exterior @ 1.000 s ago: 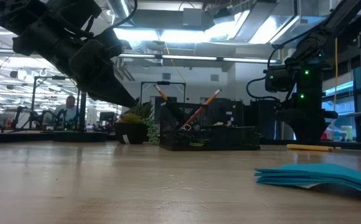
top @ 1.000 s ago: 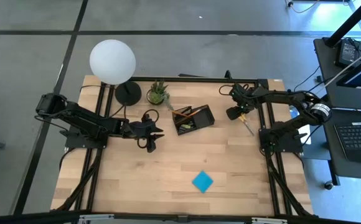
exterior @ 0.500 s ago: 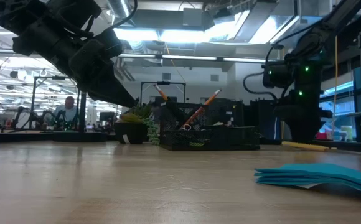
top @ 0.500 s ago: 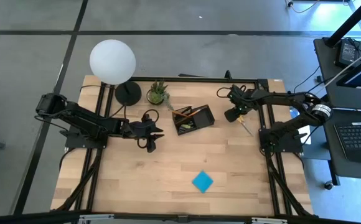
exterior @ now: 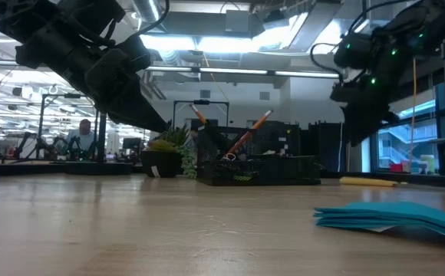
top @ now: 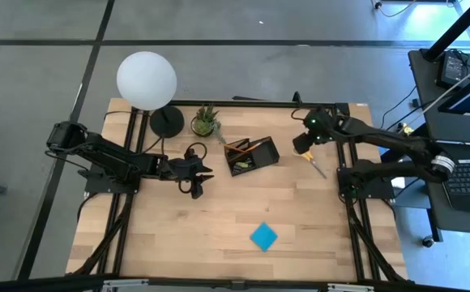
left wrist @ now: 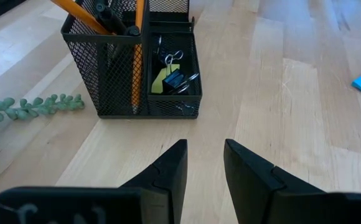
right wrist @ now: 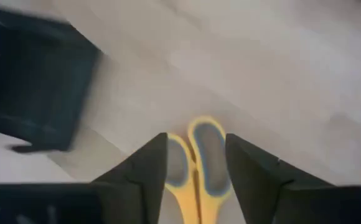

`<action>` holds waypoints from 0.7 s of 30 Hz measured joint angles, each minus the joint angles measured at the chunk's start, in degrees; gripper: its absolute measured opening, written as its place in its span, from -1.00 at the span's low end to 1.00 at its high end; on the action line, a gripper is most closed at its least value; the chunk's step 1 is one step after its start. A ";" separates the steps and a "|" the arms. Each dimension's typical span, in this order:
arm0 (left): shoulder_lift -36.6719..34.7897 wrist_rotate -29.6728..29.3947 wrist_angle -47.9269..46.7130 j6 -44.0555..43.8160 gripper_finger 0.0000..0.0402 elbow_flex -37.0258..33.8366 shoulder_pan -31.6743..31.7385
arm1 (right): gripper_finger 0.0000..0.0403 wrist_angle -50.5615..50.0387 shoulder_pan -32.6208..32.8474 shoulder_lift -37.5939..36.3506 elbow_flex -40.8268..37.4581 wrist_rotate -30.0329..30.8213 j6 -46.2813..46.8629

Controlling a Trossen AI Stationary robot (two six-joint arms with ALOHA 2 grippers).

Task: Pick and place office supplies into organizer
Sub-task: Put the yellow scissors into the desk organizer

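The black mesh organizer (top: pixel 251 154) stands at the table's far middle, with orange pencils (left wrist: pixel 137 56), black clips (left wrist: pixel 175 78) and a yellow block (left wrist: pixel 160 82) inside. The yellow-handled scissors (top: pixel 316 162) lie flat on the table to its right. My right gripper (top: pixel 302 148) is open above their handle end; in the right wrist view its fingers (right wrist: pixel 149 168) stand on either side of the handles (right wrist: pixel 199 165). My left gripper (top: pixel 204 174) is open and empty, left of the organizer. The blue sticky-note pad (top: pixel 263 236) lies flat near the front.
A lamp with a round black base (top: pixel 167 122) and a white globe (top: pixel 146 79) and a small potted plant (top: pixel 205 122) stand at the far left of the organizer. Bare wood lies between the organizer and the blue pad.
My right gripper has risen and tipped over the scissors' handle end, while its arm has swung toward the table's right near side. The scissors still lie on the table.
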 joint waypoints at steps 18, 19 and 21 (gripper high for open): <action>0.00 -1.35 0.28 -0.02 -0.51 0.00 0.00 | -0.52 -1.56 5.18 2.86 0.09 -3.11 -1.82; 0.00 -1.35 0.28 -0.04 -0.51 0.00 0.00 | -0.51 -1.56 5.18 3.76 0.09 -3.10 -1.76; 0.01 -1.35 0.28 -0.04 -0.51 0.01 0.00 | -0.49 -1.55 5.18 5.44 0.09 -2.79 -1.75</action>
